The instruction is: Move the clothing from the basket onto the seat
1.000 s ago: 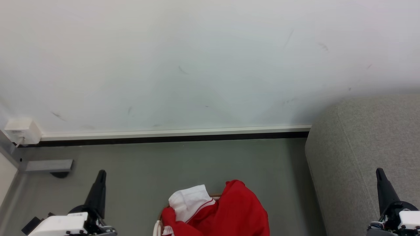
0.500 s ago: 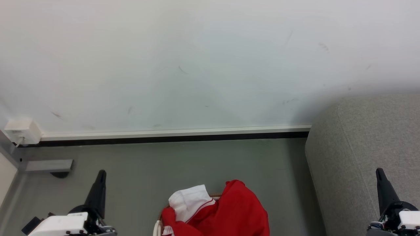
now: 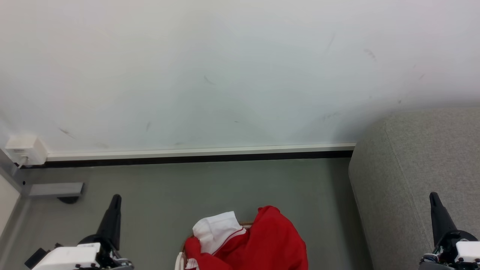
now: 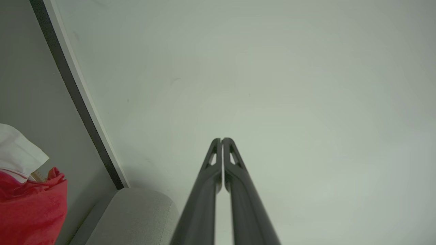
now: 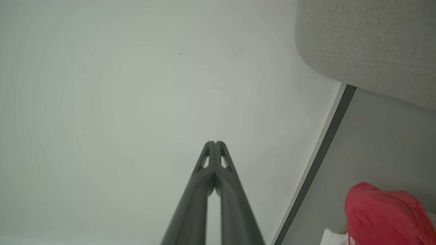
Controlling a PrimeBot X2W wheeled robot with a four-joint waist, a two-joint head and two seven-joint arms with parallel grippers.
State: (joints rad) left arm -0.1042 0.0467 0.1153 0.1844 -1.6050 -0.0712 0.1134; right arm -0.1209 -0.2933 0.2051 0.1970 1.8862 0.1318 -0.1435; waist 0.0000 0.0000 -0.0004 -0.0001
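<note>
Red clothing [image 3: 270,243] with a white panel [image 3: 217,230] is heaped at the bottom centre of the head view, covering the basket [image 3: 180,260], of which a sliver of white wall and brown rim shows. The grey seat [image 3: 420,168] fills the right side. My left gripper [image 3: 116,198] stands shut at the lower left, well left of the heap. At the lower right my right gripper [image 3: 434,195] is shut, in front of the seat. Both wrist views show shut, empty fingers [image 4: 221,140] [image 5: 215,143] pointing at the wall, with the clothing [image 4: 30,207] [image 5: 385,214] at the edge.
A pale wall [image 3: 225,75] with a white and black skirting [image 3: 198,154] runs across the back. A white socket box [image 3: 24,150] and a grey metal bracket [image 3: 56,189] sit at the left. Grey floor [image 3: 225,187] lies between the wall and the basket.
</note>
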